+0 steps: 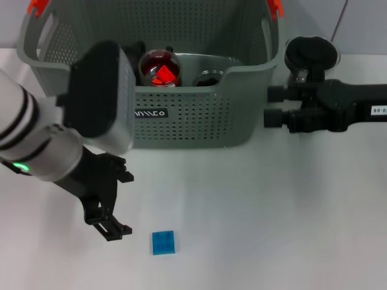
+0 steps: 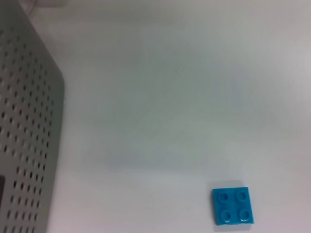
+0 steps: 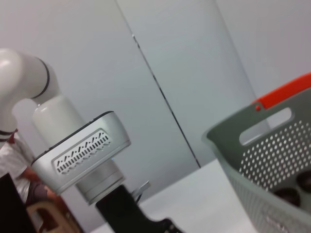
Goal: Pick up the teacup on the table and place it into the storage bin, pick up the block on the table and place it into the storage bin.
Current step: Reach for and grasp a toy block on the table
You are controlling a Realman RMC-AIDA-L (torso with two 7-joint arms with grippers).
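Here, left tool (image 1: 112, 226) hangs low over the bench (image 1: 254, 211), fingers parted, nothing held. Blue block (image 1: 164, 242) lies flat just beside the fingertips, toward the robot's right and slightly nearer its body; square, no long axis. Storage bin (image 1: 193, 115) sits well beyond. Right tool (image 1: 273, 106) idles beside the bin's right wall, far from the block, open and empty. Left arm is nearer.

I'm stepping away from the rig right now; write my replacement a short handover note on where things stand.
Left end effector: open, empty, low over the table, just left of the blue block.
Right end effector: by the storage bin on its right side, nothing visibly held.
Done: a dark cup appears to sit inside the bin, beside a red-filled container.
Left: pick up the block and place it in the bin.
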